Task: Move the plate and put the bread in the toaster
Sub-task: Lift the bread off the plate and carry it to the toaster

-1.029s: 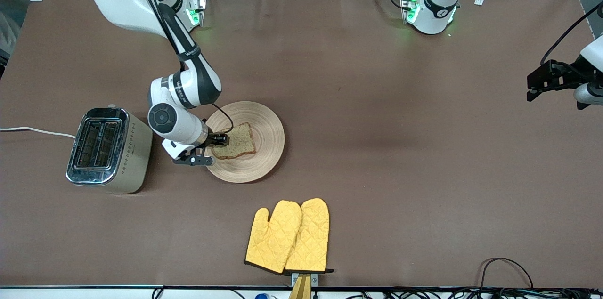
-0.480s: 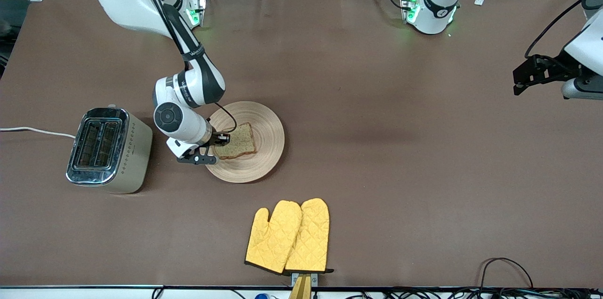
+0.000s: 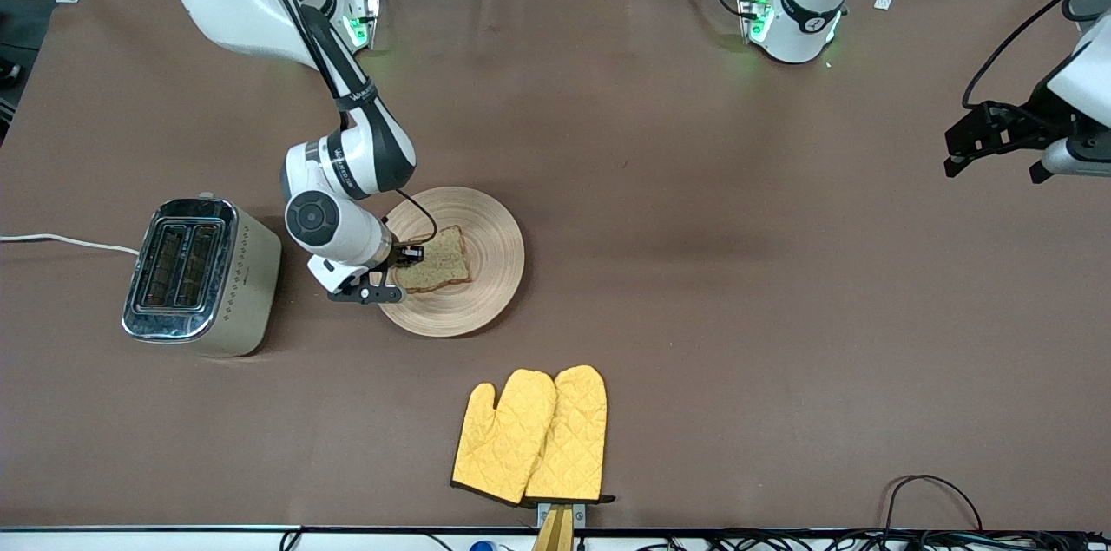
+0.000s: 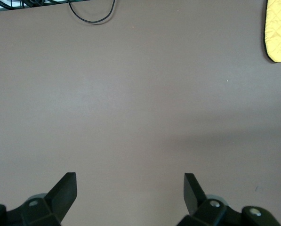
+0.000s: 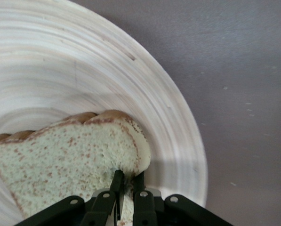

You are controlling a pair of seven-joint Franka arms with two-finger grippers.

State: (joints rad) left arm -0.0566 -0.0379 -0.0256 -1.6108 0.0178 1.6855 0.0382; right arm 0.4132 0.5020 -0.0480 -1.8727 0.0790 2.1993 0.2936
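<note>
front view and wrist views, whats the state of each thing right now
bread: flat on the plate, edge pinched by the right gripper
plate: on the table beside the toaster
toaster: upright, both slots empty
oven mitts: lying flat, untouched
right gripper: shut on the bread
left gripper: open, empty, waiting over bare table

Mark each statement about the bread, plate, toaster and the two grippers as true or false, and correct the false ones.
1. The right gripper is shut on an edge of the bread. True.
2. The bread is already in the toaster. False: it is on the plate, and the toaster's slots look empty.
3. The left gripper is open over bare table. True.
4. The oven mitts lie on the plate. False: they lie on the table, nearer the front camera than the plate.
5. The toaster stands toward the left arm's end of the table. False: it stands toward the right arm's end.
</note>
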